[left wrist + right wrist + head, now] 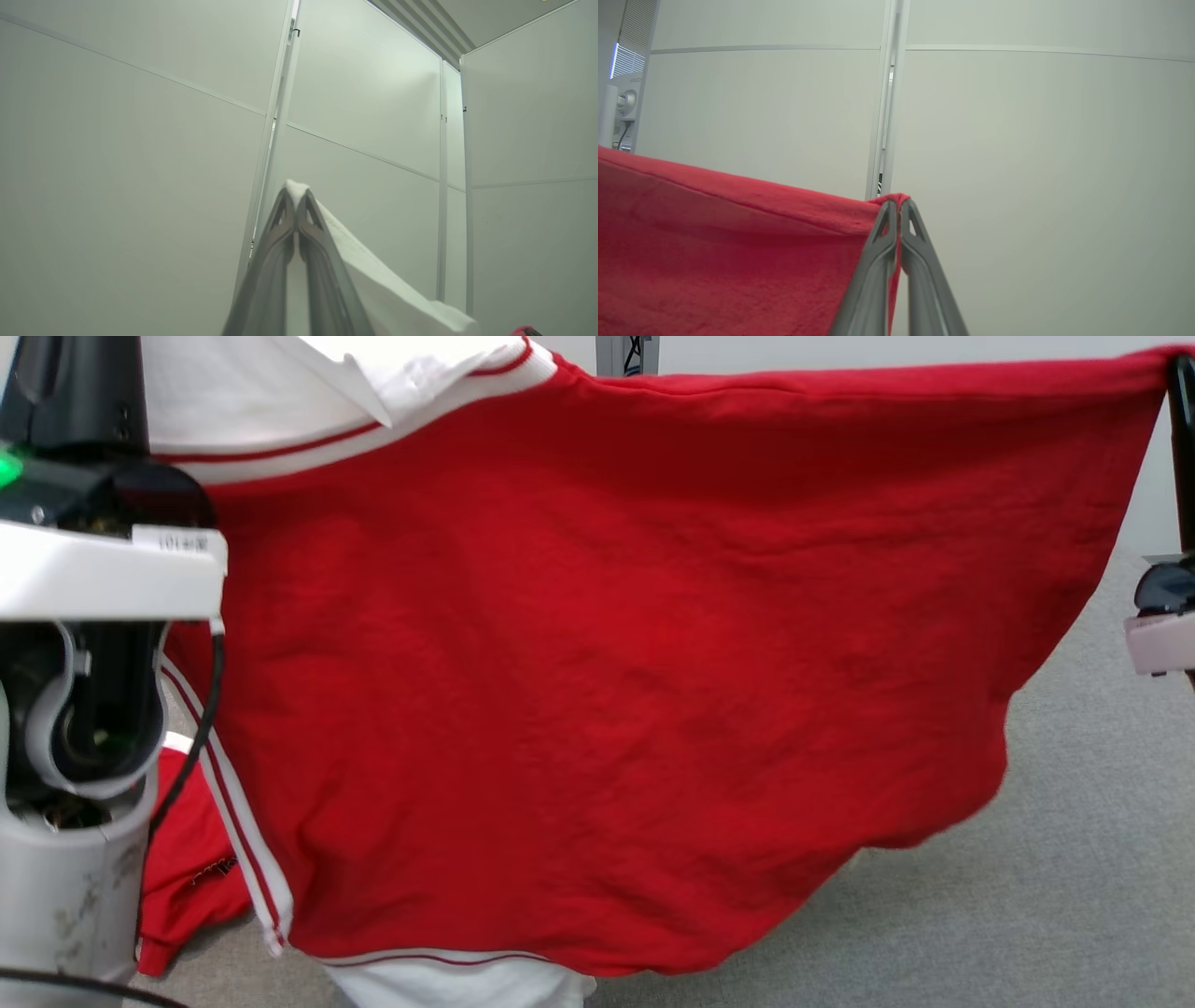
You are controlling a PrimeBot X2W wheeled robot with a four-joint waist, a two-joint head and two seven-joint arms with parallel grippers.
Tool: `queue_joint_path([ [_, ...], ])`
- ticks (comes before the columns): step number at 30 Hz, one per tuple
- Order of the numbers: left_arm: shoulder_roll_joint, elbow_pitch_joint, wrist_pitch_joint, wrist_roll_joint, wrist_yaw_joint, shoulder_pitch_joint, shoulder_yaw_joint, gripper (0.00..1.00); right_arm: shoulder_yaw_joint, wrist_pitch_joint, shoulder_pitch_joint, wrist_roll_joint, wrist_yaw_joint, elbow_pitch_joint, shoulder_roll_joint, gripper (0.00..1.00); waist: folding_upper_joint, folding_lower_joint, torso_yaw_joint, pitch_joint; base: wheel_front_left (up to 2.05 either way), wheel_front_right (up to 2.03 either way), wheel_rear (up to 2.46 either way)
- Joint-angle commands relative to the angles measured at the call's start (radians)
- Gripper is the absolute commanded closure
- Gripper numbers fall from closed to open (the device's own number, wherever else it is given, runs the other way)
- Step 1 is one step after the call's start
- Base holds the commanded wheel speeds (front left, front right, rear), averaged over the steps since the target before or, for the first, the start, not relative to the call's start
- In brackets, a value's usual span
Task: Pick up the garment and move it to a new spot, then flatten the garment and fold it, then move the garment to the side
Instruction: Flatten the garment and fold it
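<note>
The left gripper [295, 198] had its two fingers pressed together on a white edge of the shirt [607, 663]. The right gripper [899, 205] had its fingers pinched shut on a red corner. The shirt hung in the air between them like a flag, with its top edge pulled almost straight and its bottom sagging low. It looked soft, floppy and light, so it would likely bend and swing when moved. The two top corners looked like good places to hold it, because the cloth spread out wide that way. Another red garment by the left arm [84, 709] lay on the grey carpet [1074, 859]. The carpet on the right looked open, with room to lay the shirt down. Farther back stood plain pale walls [140, 163].
</note>
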Motion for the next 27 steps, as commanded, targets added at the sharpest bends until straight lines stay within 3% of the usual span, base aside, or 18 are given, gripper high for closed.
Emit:
queue_joint_path([
  [1,0.005,0.019,0.010,-0.007,-0.008,-0.024,0.003,1.00,0.009,0.010,-0.019,-0.005,0.000,0.003,-0.011,1.00,-0.0001,0.0000,-0.001,0.003,0.00,0.00,0.00],
  [8,0.015,0.209,0.030,-0.018,-0.044,-0.164,-0.006,1.00,0.070,0.022,-0.136,-0.010,0.000,0.117,-0.016,1.00,-0.0001,0.0000,0.003,0.049,0.00,0.00,0.00],
  [15,0.016,0.491,0.000,0.062,-0.122,-0.424,-0.077,1.00,0.166,-0.007,-0.399,-0.019,0.000,0.334,-0.006,1.00,-0.0001,0.0000,0.012,0.203,0.00,0.00,0.00],
  [20,-0.005,0.732,-0.115,0.164,-0.168,-0.686,-0.123,1.00,0.238,-0.068,-0.662,-0.045,0.000,0.523,0.007,1.00,-0.0001,0.0000,0.025,0.350,0.00,0.00,0.00],
  [27,-0.028,0.995,-0.308,0.311,-0.193,-1.003,-0.171,1.00,0.252,-0.141,-0.978,-0.136,0.000,0.746,0.061,1.00,-0.0001,0.0000,0.012,0.510,0.00,0.00,0.00],
])
